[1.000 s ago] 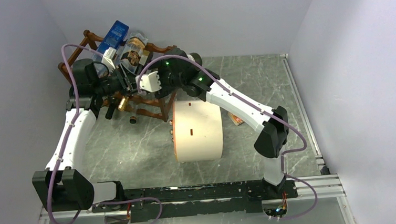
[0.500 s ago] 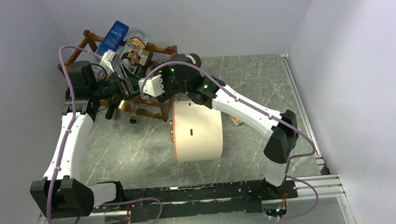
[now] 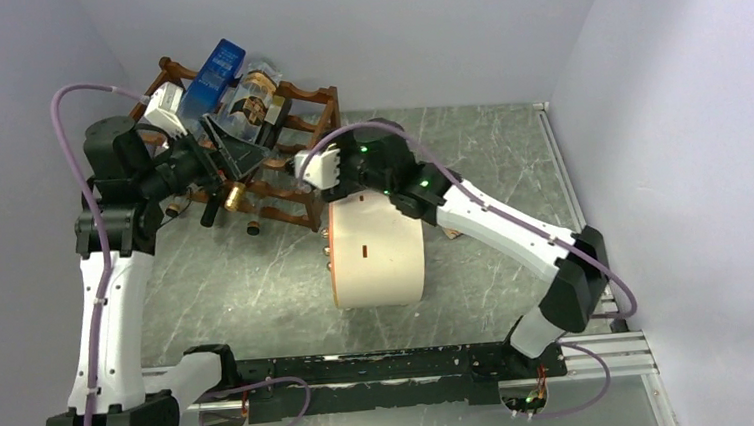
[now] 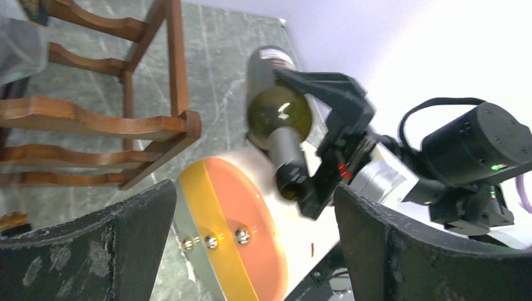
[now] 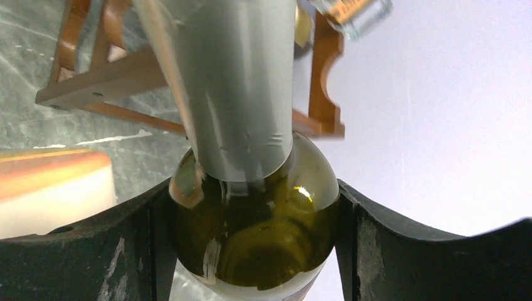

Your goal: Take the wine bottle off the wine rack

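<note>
left fingers (image 4: 81, 251) spread wide, empty, beside wine rack (image 4: 94, 119) at table's (image 3: 248, 282) far-left corner. right fingers (image 5: 81, 263) clamped on wine bottle (image 5: 254, 238) shoulder. Bottle off the rails, aloft by cream cylinder (image 3: 376, 253). Step: carry-away. Next: steady descent to bare table, then release. Olive-green glass, grey foil neck.

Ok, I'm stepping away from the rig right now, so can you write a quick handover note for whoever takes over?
Left gripper: open, empty, looking at the bottle from beside the rack.
Right gripper: shut on the wine bottle at its shoulder.
Wine bottle: held in the air, apart from the wine rack, near the cream cylinder.
Done: bottle is out of the rack.
Left: probably carry it clear and set it down.
</note>
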Available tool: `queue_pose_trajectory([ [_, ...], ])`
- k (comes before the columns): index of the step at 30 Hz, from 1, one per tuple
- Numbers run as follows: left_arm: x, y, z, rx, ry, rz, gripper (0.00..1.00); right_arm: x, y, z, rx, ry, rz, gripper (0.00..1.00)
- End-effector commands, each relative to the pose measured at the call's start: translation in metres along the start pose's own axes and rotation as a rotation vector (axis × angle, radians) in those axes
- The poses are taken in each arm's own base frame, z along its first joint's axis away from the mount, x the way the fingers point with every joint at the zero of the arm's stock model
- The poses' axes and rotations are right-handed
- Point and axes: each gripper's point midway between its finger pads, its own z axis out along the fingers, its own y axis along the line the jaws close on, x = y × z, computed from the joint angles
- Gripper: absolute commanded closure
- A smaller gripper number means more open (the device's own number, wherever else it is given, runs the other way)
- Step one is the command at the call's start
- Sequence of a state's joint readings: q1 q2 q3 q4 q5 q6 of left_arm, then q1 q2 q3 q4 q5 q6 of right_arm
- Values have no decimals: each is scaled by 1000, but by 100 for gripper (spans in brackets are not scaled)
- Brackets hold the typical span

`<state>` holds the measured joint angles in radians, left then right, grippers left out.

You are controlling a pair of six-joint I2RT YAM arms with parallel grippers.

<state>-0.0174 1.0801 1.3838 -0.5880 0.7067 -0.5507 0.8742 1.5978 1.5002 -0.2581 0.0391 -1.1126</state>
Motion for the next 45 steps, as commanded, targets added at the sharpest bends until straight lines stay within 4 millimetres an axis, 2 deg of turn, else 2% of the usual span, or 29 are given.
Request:
queue_pose_trajectory([
  [1,-2,8,-19,-121,-47,29,1,16,-93,-60,370,-62,253,100],
  [5,13,-4,-29,-77,-37,6,1,76,-115,-95,543,-66,517,100],
  [6,17,-8,-32,-62,-35,4,1,96,-120,-104,589,-53,583,100],
  [7,21,-9,-34,-53,-30,1,1,125,-127,-116,651,-27,657,100],
  [10,30,-5,-36,-61,-18,-10,0,184,-129,-133,760,0,857,100],
  [14,33,-2,-34,-68,0,-9,2,245,-121,-135,837,20,1020,100],
  [20,36,11,-24,-85,36,-12,4,317,-107,-127,923,68,1162,100],
  [25,35,26,-17,-128,36,4,3,355,-97,-126,979,87,1174,100],
  [27,34,30,-14,-137,45,3,4,365,-94,-127,996,93,1169,100],
  [34,28,32,-6,-119,38,15,4,392,-84,-130,1032,116,1173,100],
  [45,26,30,-2,-97,50,29,4,421,-62,-128,1044,177,1181,100],
])
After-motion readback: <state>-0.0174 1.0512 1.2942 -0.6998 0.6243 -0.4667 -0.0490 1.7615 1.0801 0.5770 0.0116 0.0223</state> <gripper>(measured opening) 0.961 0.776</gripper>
